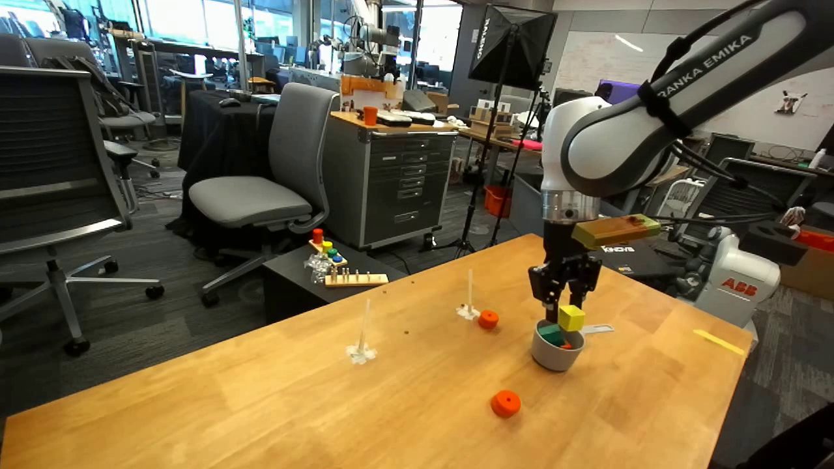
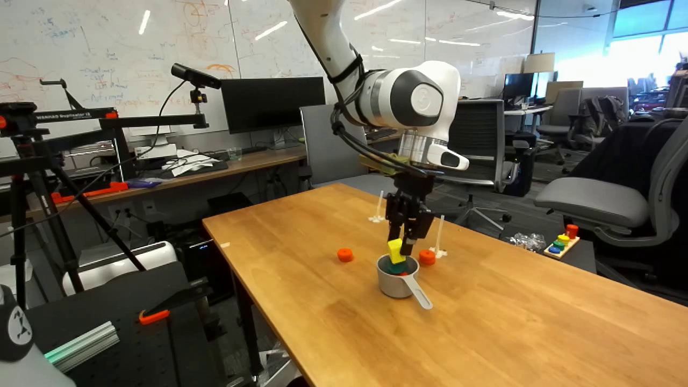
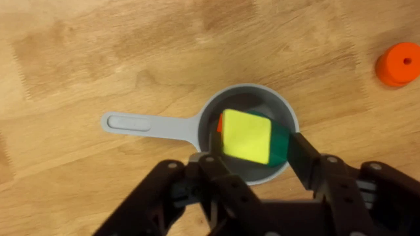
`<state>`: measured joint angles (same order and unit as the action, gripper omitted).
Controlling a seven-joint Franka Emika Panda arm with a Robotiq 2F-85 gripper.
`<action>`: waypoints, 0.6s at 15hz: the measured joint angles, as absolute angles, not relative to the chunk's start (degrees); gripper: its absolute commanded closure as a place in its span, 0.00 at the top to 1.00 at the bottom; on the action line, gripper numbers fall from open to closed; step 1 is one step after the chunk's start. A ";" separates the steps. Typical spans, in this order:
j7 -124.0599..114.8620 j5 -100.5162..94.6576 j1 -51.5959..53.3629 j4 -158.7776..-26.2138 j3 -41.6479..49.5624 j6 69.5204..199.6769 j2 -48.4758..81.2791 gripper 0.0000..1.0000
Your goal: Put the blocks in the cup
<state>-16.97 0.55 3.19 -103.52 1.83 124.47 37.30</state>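
Tool (image 3: 256, 144), jaws apart, yellow block (image 3: 246, 136) over grey cup (image 1: 554, 358), arm (image 1: 603, 153) lettered "…RANKA EMIKA", white robot (image 1: 741, 280) marked "ABB"

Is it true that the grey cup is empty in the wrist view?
No, in the wrist view a green block lies inside the cup, partly hidden by a yellow block.

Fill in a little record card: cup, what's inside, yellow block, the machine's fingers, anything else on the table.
Cup: grey, handled, upright on the table
Inside: green block; a red-orange piece, partly hidden
Yellow block: within the cup's outline in the wrist view, over the green block; resting on it or not, cannot tell
Fingers: apart, with a gap between one and the yellow block
Also on the table: two round orange pieces, two thin standing rods
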 measured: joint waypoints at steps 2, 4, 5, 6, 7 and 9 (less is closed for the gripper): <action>-17.25 0.55 3.19 -103.01 1.83 124.47 37.88 1.00; -17.43 0.63 3.18 -102.65 1.83 124.47 38.34 1.00; -17.49 0.73 3.17 -102.44 1.84 124.47 38.58 1.00; -17.52 0.87 3.16 -102.29 1.85 124.47 38.77 1.00; -17.53 1.10 3.13 -102.20 1.85 124.47 38.92 1.00; -17.53 1.48 3.13 -102.19 1.82 124.42 38.93 1.00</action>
